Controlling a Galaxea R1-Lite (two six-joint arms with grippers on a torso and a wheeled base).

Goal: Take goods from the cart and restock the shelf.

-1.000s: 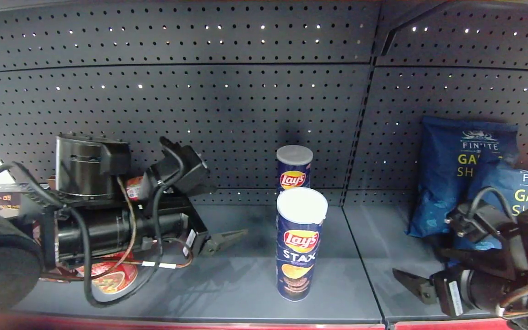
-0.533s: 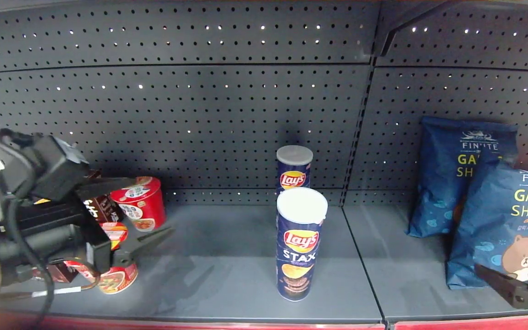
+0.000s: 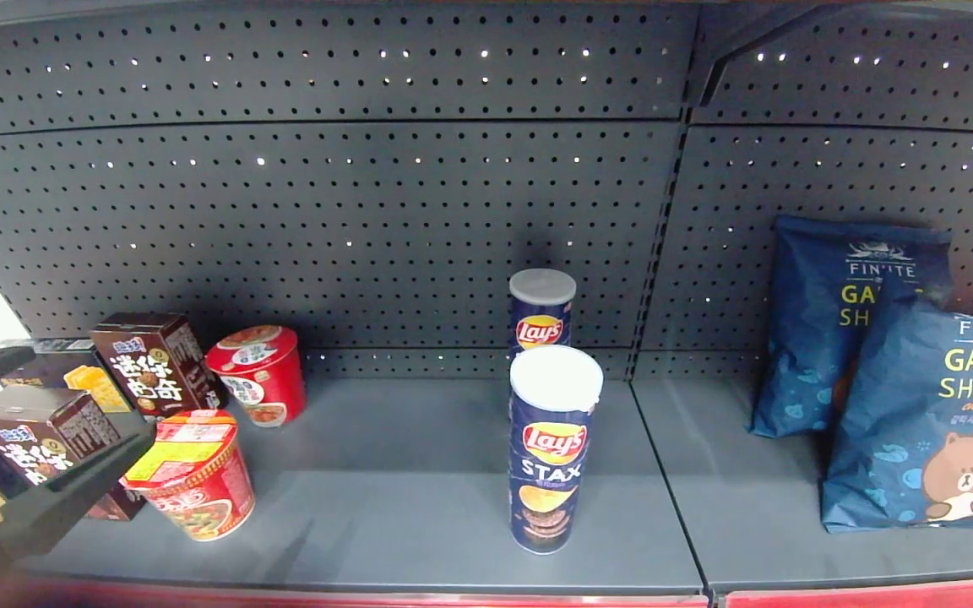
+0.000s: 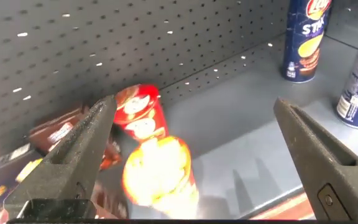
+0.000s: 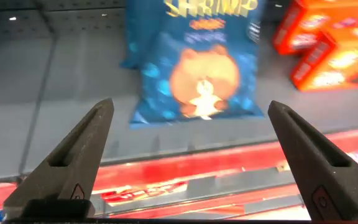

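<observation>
Both arms have pulled back from the shelf (image 3: 419,490), left gripper (image 4: 194,104) and right gripper (image 5: 190,106) spread wide, empty. Likely heading for the cart.

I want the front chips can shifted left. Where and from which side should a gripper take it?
Probably mid-body on the front chips can, from the shelf front, closing on its left and right: it stands upright, clear both sides, the rear can just behind.

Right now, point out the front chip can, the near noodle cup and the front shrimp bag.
front chip can (image 3: 552,460), head view, label at mid-body.
near noodle cup (image 3: 195,481), head view, red side wall.
front shrimp bag (image 3: 930,422), head view, middle of front face.
</observation>
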